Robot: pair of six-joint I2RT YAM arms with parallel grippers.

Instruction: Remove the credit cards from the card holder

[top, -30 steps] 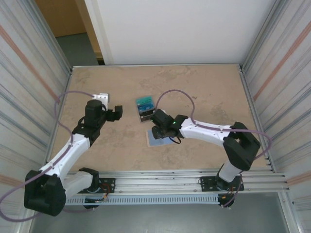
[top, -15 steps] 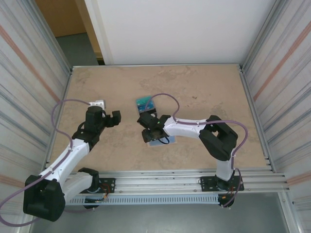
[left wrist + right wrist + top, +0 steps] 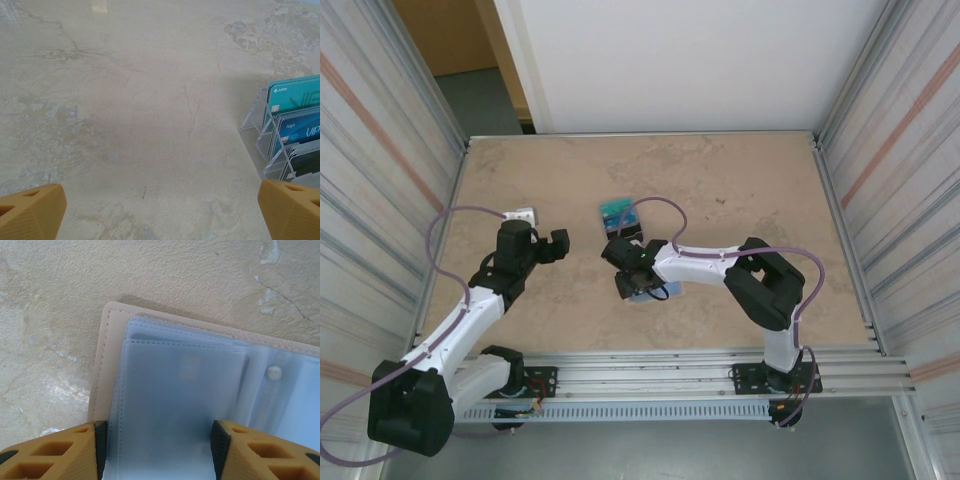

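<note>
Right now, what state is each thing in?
card holder: lying open, sleeves facing up.
credit cards: upright in the clear stand.
left gripper: open, above the table.
right gripper: open, astride the holder's sleeves.

- Card holder [image 3: 200,390] lying unfolded on a mottled beige table [image 3: 60,290], tan stitched border along its left and top edges.
- Layered pale blue clear sleeves [image 3: 180,385] inside, with a small white snap stud [image 3: 273,372] at right.
- Right gripper [image 3: 157,450] at bottom edge, orange fingers [image 3: 50,452] spread apart over the sleeves.
</note>
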